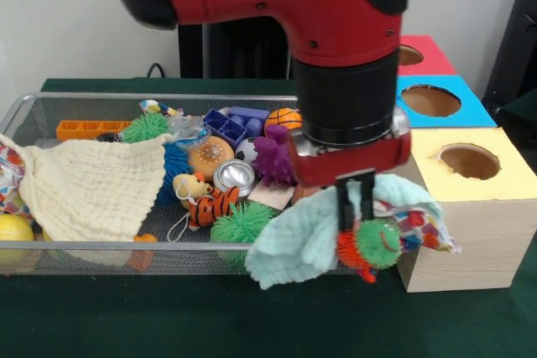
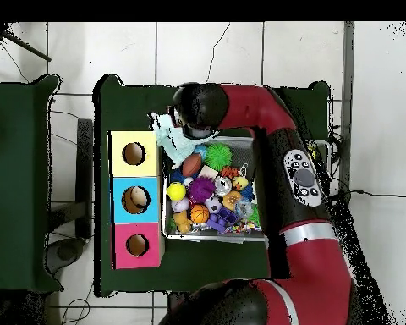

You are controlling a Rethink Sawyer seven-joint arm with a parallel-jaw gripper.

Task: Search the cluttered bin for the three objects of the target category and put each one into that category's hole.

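Pretty much the whole wire bin (image 1: 25, 111) is packed with toys, and its left end is buried under a cream cloth (image 1: 92, 186). Open green table (image 1: 252, 324) is left along the front edge. The right side is blocked by the boxes (image 1: 470, 207).

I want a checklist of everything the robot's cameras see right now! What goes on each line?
Surface: dark green table.
Job's things: wire bin full of toys; three boxes with round holes, yellow box, blue box, red box.
Clutter: cream cloth, tiger toy, orange basketball, purple toy, metal cup.
Grippers: gripper low at the bin's corner by the yellow box, with a light blue cloth and a green spiky ball hanging at it; grip unclear.
Cables: black cable behind the bin.
Surroundings: white tiled floor.
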